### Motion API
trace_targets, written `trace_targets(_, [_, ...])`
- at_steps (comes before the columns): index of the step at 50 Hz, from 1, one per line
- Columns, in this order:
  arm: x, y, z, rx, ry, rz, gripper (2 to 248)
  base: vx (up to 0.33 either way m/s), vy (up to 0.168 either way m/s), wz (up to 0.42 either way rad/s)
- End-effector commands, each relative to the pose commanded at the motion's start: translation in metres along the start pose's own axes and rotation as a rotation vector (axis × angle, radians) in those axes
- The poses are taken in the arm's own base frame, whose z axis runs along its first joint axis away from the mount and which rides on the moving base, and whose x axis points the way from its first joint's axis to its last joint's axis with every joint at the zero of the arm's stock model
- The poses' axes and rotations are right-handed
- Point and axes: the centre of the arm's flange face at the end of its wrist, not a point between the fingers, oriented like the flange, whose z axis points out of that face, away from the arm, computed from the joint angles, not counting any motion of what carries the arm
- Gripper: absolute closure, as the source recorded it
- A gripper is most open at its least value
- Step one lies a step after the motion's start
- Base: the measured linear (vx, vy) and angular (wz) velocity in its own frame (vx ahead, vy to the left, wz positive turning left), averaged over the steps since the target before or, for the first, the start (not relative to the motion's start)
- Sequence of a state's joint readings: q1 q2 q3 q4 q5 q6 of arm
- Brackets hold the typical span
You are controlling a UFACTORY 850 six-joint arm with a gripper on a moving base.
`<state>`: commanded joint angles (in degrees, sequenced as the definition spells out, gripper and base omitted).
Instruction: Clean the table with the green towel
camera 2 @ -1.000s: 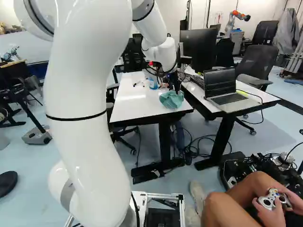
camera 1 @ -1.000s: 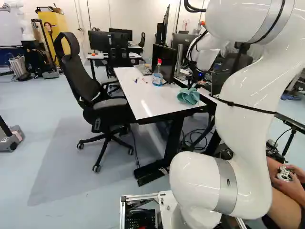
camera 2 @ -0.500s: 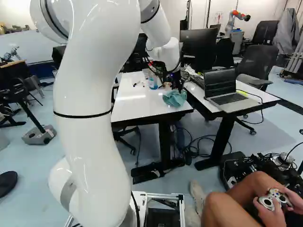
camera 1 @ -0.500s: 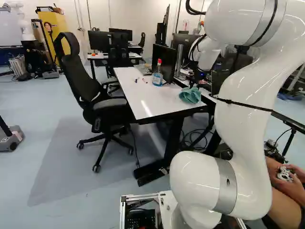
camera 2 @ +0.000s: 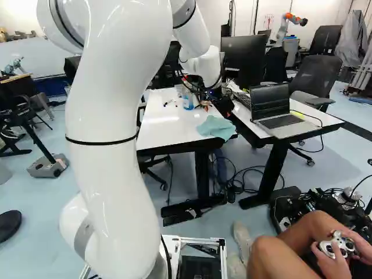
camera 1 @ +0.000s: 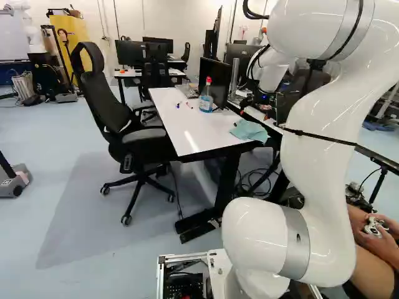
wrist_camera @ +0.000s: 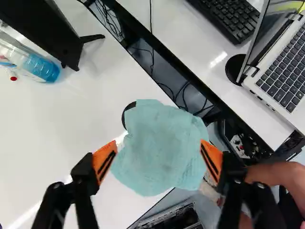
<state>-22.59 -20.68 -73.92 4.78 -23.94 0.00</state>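
My gripper [camera 1: 254, 114] hangs over the near right corner of the white table [camera 1: 181, 128] in the left base view. Below it the green towel [camera 1: 250, 130] lies loosely spread, and part of it reaches the table edge, as the right base view shows with the towel [camera 2: 216, 127]. In the wrist view my gripper [wrist_camera: 158, 159] stands wide open, its orange pads on either side of the towel [wrist_camera: 159, 143], which lies beneath and holds to neither. A dark round patch shows partly from under the towel.
A blue spray bottle [camera 1: 206, 99] and a monitor [camera 1: 214, 82] stand farther back on the table, near some pens [camera 1: 189, 104]. Across a gap with cables is a second table with a laptop [camera 2: 282, 116] and keyboard [wrist_camera: 228, 16]. A person's legs [camera 2: 290, 241] are close at the right.
The gripper has opened and let go of the towel, which has dropped from a bunch to a flatter spread. Earlier the arm shifted slightly to the right; the base has stayed put.
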Motion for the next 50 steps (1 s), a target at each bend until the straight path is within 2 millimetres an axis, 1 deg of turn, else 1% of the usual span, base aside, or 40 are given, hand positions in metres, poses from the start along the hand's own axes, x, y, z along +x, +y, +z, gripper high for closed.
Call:
trace_targets(1, [0.000,0.000,0.000,0.000,0.000,0.000,9,0.000,0.000,0.000])
trace_targets(5, [0.000,0.000,0.000,0.000,0.000,0.000,9,0.000,0.000,0.000])
trace_targets(6, [0.000,0.000,0.000,0.000,0.000,0.000,3,0.000,0.000,0.000])
trace_targets(30, [-0.002,-0.001,0.000,0.001,0.005,-0.003,3,0.000,0.000,0.000])
trace_targets(50, [-0.014,-0.009,-0.001,0.006,0.033,-0.019,3,0.000,0.000,0.000])
